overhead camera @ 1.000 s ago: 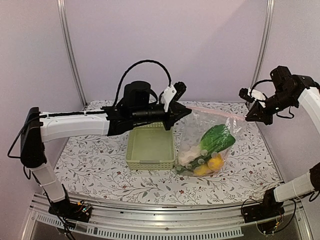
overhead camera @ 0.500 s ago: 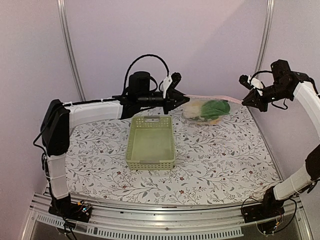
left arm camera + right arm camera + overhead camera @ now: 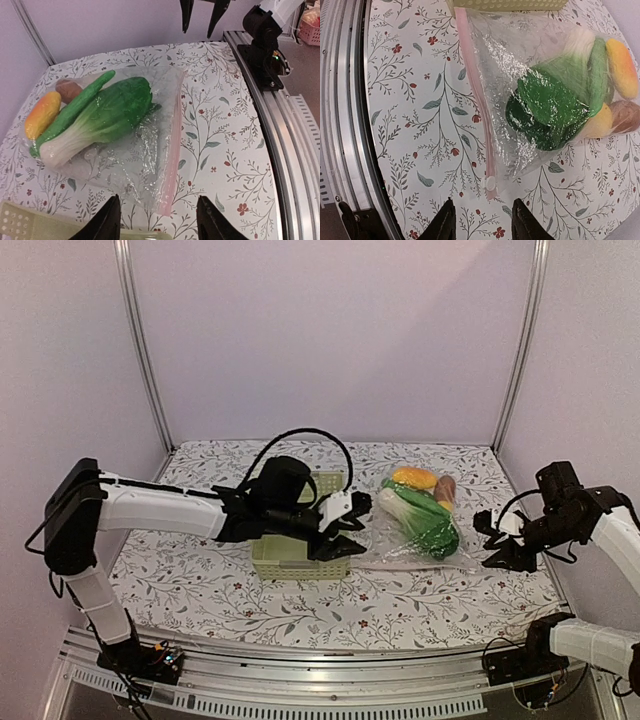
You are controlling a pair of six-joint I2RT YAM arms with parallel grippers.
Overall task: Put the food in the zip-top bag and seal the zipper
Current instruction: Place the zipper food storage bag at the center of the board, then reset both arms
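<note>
Bulging zip-top bag [image 3: 398, 543] beside basket [image 3: 285, 569]

Basket [image 3: 285, 565]: mostly hidden under left arm [image 3: 160, 505], beside the zip-top bag [image 3: 392, 554].
Zipper [image 3: 475, 100]: sealed or not, too fine to tell.

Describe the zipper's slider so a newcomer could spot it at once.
On the floral table, a clear zip-top bag of toy food lies right of the pale green basket. A pink zipper runs along its near edge; the slider is the small white tab at the end away from the basket.
</note>
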